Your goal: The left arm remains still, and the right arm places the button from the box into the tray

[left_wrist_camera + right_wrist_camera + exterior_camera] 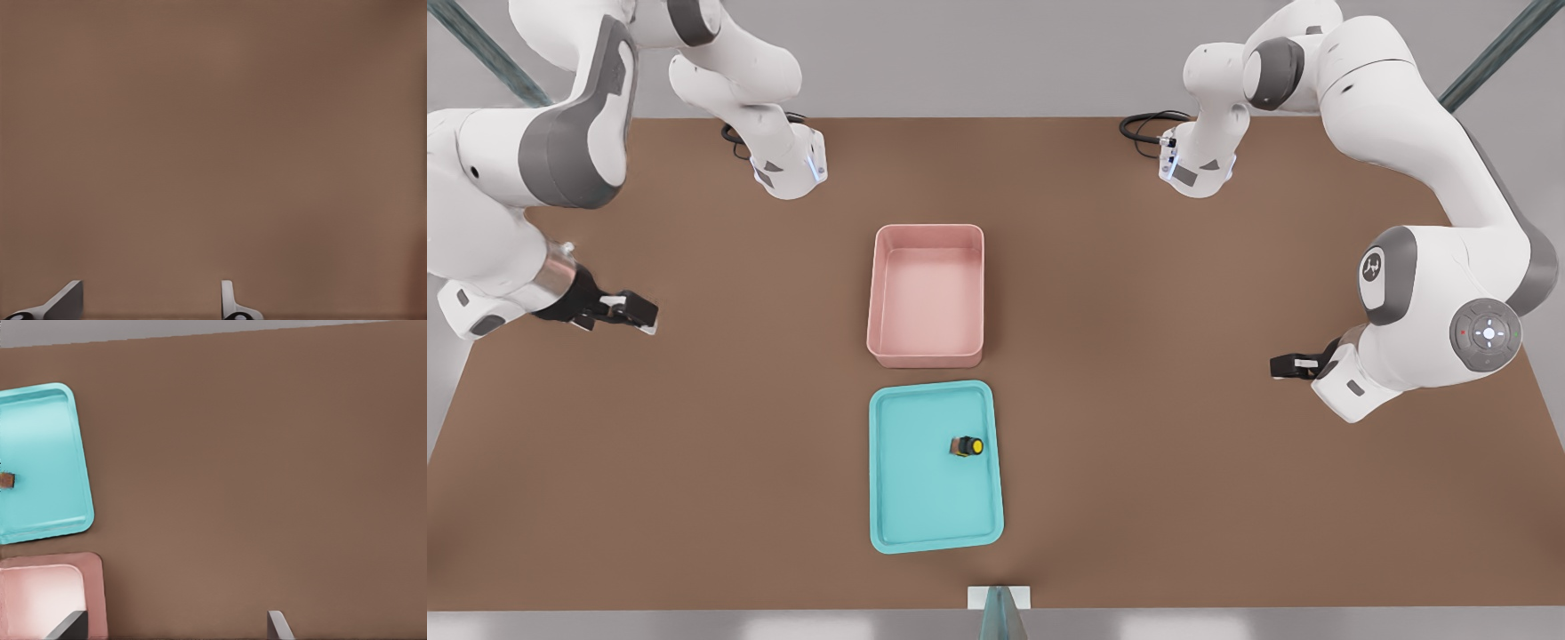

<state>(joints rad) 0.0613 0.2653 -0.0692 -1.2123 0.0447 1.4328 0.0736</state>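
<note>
Button (967,446) lies in the tray (889,471), on its right side; the box (882,293) holds nothing. Pincer (630,311), spread and holding nothing, hovers far left over the worktop (1183,498). Task looks finished.

Matt brown desk (694,444), smooth plastic-looking pink box (926,358) and turquoise tray (889,498), glossy yellow cap on button (968,446), shiny metal wrist ring above black gripper (637,313), parked with fingers spread at front view's left.

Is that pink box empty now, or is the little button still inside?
Empty. The pink box shows only bare floor; the button lies in the tray. The left arm's tool hovers open, off at the front view's left.
</note>
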